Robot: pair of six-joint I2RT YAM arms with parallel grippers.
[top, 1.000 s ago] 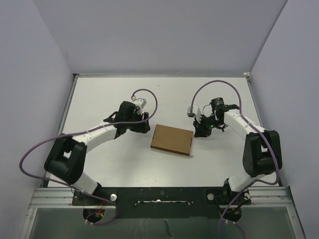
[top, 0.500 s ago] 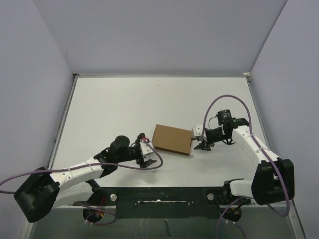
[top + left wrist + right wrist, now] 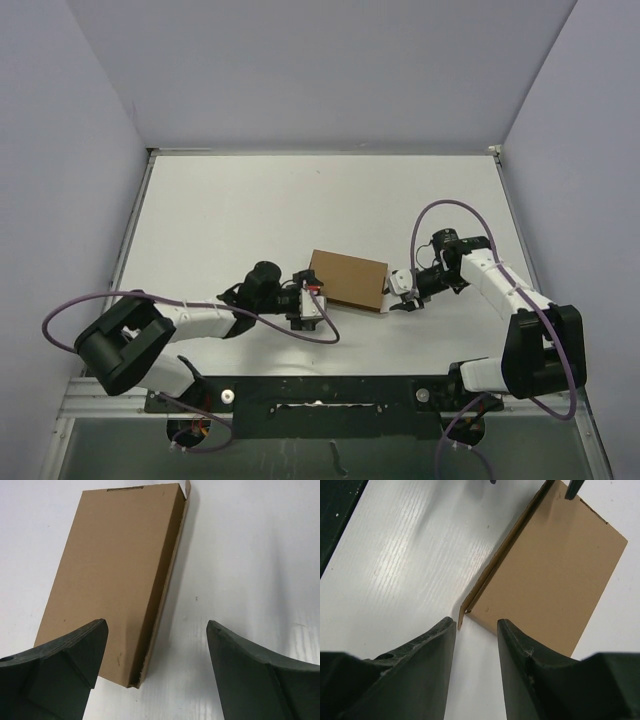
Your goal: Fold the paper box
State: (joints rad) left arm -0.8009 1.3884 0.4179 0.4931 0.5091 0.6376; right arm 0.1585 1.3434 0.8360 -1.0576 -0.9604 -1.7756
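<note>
You have one paper box on the table, two arms and two grippers. The box lies flat and closed, roughly midway between the table's left and right edges and a little nearer the near edge than the far one, turned slightly askew to them.

Your left gripper stands wide apart and holds nothing. In the left wrist view, the box's near-left corner sits between the spread fingers, with one finger overlapping that corner in the picture; you cannot tell whether it touches the cardboard.

Your right gripper is only partly apart. In the right wrist view, the box's near-right corner, where a thin edge of cardboard sticks out, sits just at the gap between the fingertips. Nothing is clamped, and contact cannot be told.

Your left arm lies low, its elbow near the table's near-left corner and its forearm stretched rightward along the near edge to the box. Your right arm rises from the near-right corner, reaches toward the far edge, then bends back leftward, the wrist pointing at the box's right end.
</note>
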